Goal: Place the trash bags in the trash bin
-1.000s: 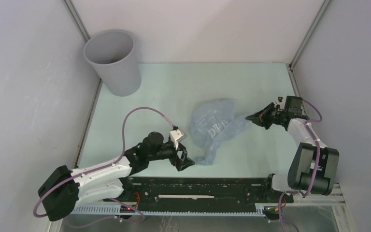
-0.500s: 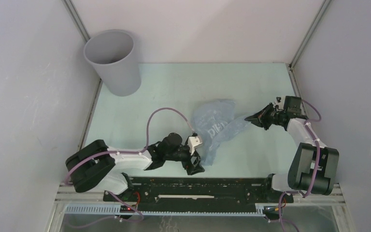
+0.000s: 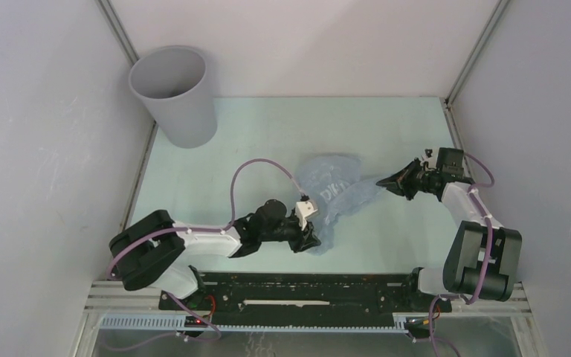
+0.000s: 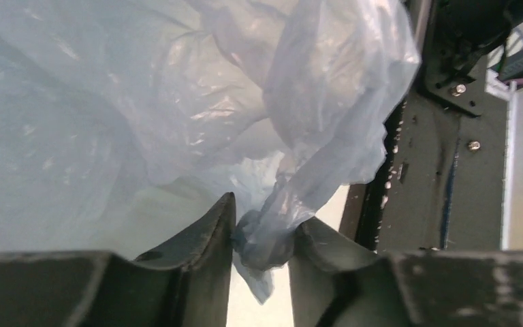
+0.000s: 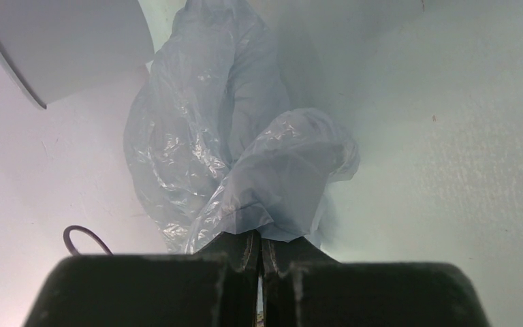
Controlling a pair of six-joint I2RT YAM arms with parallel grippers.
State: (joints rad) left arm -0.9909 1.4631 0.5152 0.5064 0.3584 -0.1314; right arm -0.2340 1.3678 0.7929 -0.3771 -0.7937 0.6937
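Left jaws pinch a bunched tail of the trash bag, right jaws clamp its far corner; lift both together, clear of the desk, then swing to the trash bin.

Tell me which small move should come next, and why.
Probably tighten the left jaws a little: a bunched tail of the bag fills the gap between them, yet the pinch looks loose. The right jaws already clamp its other edge, and the bin stands far away.

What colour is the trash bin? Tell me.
Plain grey trash bin, clearest in the top external view.
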